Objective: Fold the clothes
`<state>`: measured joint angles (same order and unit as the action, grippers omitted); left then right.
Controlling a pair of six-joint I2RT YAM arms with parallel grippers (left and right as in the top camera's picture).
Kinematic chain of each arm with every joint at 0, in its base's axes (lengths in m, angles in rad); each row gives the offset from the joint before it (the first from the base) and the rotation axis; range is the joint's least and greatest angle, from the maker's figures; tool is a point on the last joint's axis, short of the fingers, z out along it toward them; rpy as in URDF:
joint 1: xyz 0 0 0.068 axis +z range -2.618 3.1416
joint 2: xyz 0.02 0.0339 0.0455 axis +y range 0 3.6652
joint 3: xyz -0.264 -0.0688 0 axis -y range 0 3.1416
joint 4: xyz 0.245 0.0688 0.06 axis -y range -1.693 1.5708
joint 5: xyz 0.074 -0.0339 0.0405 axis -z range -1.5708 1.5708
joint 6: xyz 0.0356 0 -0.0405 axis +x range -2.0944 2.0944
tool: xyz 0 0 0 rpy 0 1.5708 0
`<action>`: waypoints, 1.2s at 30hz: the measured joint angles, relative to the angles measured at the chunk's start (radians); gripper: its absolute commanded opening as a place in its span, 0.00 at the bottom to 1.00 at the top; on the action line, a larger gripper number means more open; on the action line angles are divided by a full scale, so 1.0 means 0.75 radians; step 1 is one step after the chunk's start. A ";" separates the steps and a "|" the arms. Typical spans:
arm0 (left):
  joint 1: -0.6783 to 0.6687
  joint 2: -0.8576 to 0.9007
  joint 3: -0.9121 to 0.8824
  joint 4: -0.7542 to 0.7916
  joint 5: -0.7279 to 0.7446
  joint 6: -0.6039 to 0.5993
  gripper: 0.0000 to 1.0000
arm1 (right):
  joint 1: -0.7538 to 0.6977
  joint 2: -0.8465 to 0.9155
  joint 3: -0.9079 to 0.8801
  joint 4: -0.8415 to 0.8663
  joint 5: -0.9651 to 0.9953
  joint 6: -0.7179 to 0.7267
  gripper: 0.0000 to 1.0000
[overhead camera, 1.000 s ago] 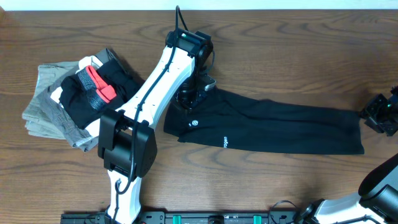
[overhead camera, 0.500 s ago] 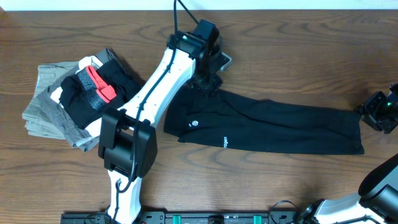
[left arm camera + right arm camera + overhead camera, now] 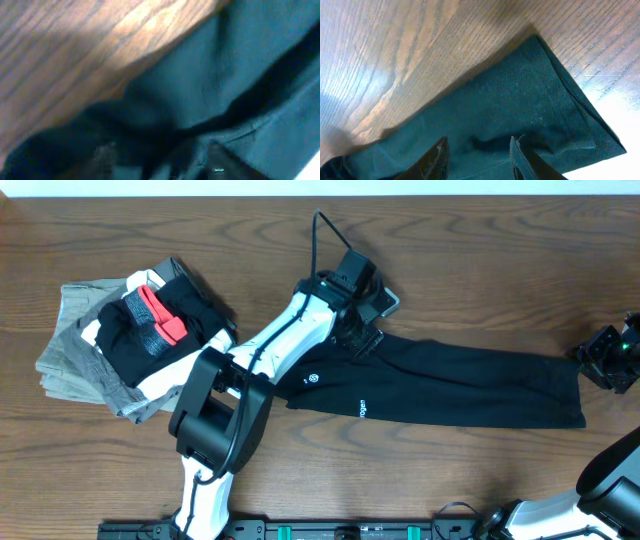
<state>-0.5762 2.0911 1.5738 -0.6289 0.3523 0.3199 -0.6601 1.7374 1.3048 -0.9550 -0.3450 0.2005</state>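
T-shirt: long black strip lying flat mid-counter | left hand: fingers apart over its upper-left edge, view blurry | right hand: fingers apart over its right-end corner | pile of folded clothes: far left
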 measured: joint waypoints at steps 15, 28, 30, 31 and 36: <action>0.000 -0.038 -0.053 -0.192 0.011 -0.082 0.07 | 0.000 0.000 0.000 -0.001 0.000 0.000 0.38; -0.056 -0.219 -0.033 -0.450 0.011 -0.166 0.07 | 0.000 -0.002 0.000 0.010 0.000 0.000 0.38; -0.076 -0.219 -0.033 -0.475 0.011 -0.178 0.08 | 0.000 -0.002 0.000 0.013 0.000 0.000 0.38; -0.085 -0.219 -0.033 -0.484 0.011 -0.182 0.08 | 0.000 -0.002 0.000 0.014 0.000 0.000 0.38; -0.111 -0.219 -0.033 -0.537 0.010 -0.187 0.10 | 0.000 -0.002 0.000 0.015 0.000 0.000 0.38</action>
<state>-0.6598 1.9270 1.5490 -1.0313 0.3599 0.1795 -0.6601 1.7359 1.3048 -0.9436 -0.3450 0.2005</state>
